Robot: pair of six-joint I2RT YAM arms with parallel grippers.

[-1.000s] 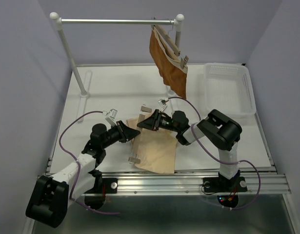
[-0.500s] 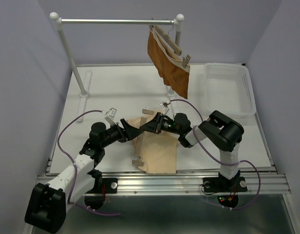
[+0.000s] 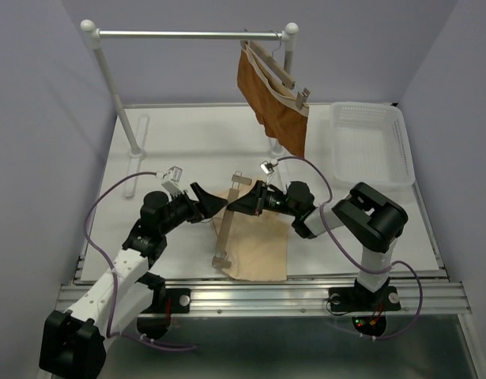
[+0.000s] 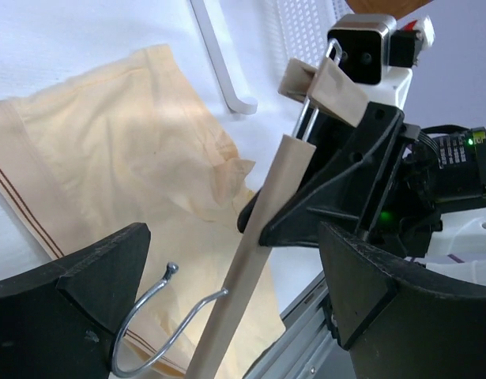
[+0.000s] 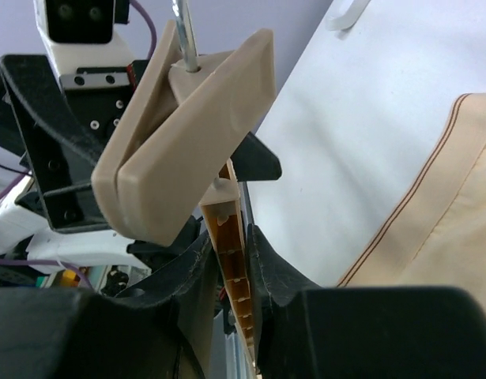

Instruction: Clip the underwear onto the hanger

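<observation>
The slim, pale wooden hanger [image 3: 225,233], with flat clips at both ends and a thin wire hook, tilts over the soft, creased cream underwear [image 3: 262,245], which lies flat on the white worktop [image 3: 171,142]. The right hand [image 3: 236,205] pinches its bar. The left hand [image 3: 213,207] gapes wide around it.

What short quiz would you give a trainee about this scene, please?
1. True or false: the left gripper has its jaws shut on the hanger.
2. Where does the underwear lie? A in the basket; B on the table; C over the rail.
3. Which gripper grips the hanger's wooden bar?
Key: 1 false; 2 B; 3 the right gripper.
</observation>
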